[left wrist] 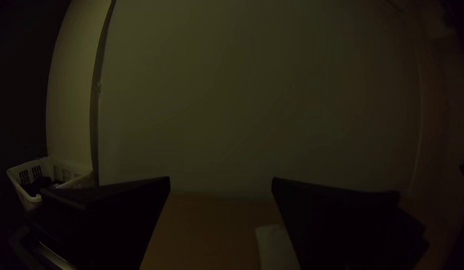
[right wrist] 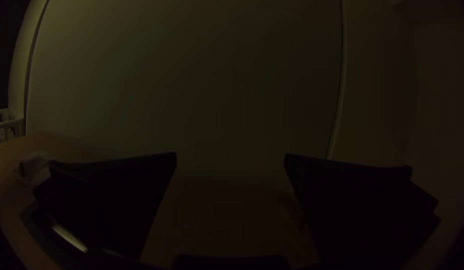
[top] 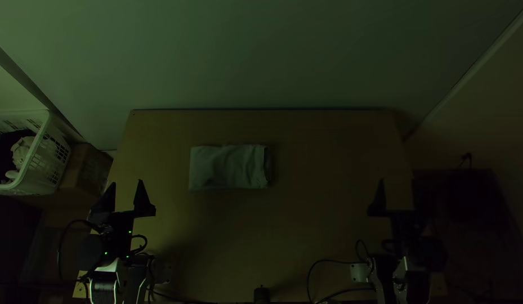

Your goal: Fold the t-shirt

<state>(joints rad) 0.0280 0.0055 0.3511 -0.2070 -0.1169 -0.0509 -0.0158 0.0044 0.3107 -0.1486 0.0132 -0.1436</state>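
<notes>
The t-shirt [top: 227,167] lies on the table as a compact folded rectangle, left of the middle and toward the far edge, with a darker layer along its right end. My left gripper [top: 128,183] stands open near the table's left edge, apart from the cloth. Near the right edge is my right gripper [top: 397,183], open and well away from the shirt. In the left wrist view, part of the shirt [left wrist: 276,246] shows beside a finger of the open left gripper [left wrist: 221,180]. The right wrist view has the right gripper [right wrist: 231,156] open and the shirt [right wrist: 36,166] farther off.
A white laundry basket [top: 40,152] with dark and light clothes stands beyond the table's left side, next to a cardboard box [top: 86,170]. Bare tabletop [top: 329,163] spreads right of the shirt. A small dark object [top: 262,294] sits at the near edge, with cables by both bases.
</notes>
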